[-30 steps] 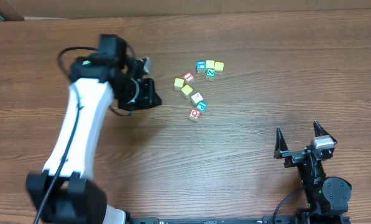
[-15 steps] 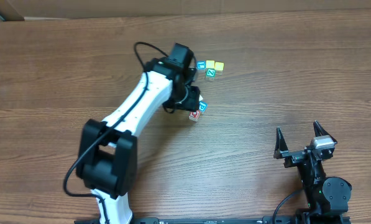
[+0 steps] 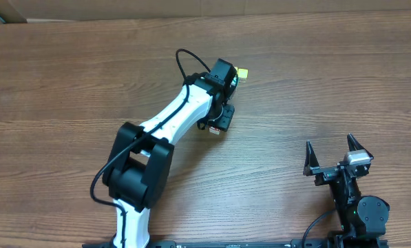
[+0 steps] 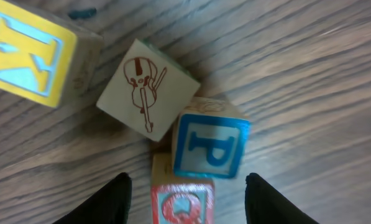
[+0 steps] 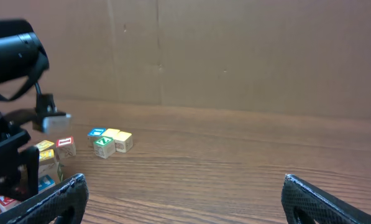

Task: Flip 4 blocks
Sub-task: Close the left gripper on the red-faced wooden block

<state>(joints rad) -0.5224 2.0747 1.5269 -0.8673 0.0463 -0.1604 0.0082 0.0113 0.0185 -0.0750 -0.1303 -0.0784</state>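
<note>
Wood-grain worktop (image 3: 67, 83) ran under everything, and the blocks sat in a tight cluster toward its far edge, about midway along. The left gripper (image 4: 188, 186) hung low over them, part open and holding nothing, one jaw on either side of the red Q block (image 4: 182, 208) with a gap on each side. The blue P block (image 4: 209, 146) touched the Q's far corner, and the pale violin block (image 4: 146, 90) touched the P. The green Z block (image 5: 102, 147) lay nearer the far edge. Closing there would probably have caught the P's edge too, dragging or tipping it. A pinch off-centre could also have spun the tiny Q out sideways. The right gripper (image 3: 329, 146) stood wide open and empty by the near right corner.
</note>
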